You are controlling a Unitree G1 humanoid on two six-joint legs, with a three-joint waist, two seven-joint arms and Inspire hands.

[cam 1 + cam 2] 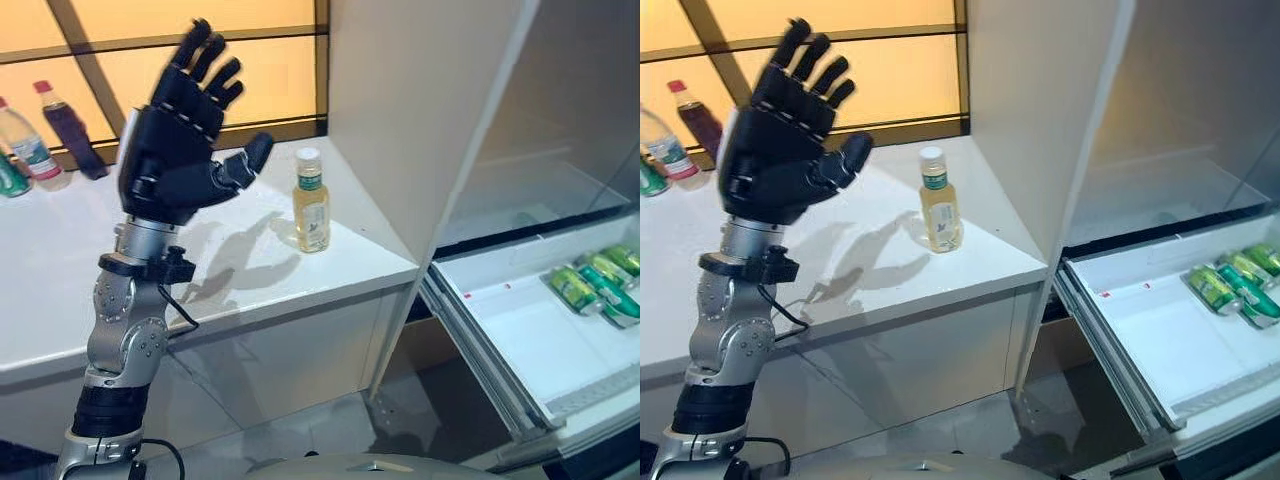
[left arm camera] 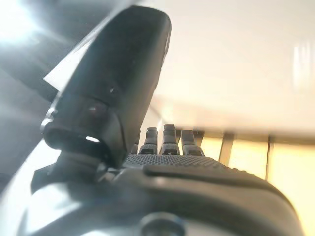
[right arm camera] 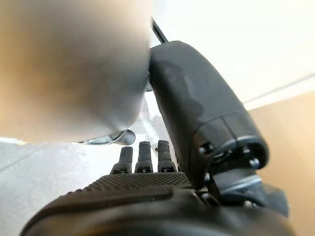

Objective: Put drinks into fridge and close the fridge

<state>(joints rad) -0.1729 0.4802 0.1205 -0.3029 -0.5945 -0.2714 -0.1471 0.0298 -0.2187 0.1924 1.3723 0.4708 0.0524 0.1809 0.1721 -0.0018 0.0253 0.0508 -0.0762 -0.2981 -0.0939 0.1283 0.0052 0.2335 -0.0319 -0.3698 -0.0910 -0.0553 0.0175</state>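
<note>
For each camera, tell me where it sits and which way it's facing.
Left eye view: head, looking down at counter, yellow bottle, open fridge drawer; raised open left hand shows.
Right eye view: same scene, slightly shifted.
Left wrist view: along left hand's thumb and fingers.
Right wrist view: along right hand, fingers straight.

Head stereo pair looks down, sharing counter (image 1: pixel 250 270) and fridge; wrist cameras close along hands

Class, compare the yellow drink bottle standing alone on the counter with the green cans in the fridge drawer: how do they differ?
The yellow bottle stands upright on the white counter; the green cans lie on their sides in the open fridge drawer. The bottle is clear with a white cap; the cans are opaque green. Both are drinks.
</note>
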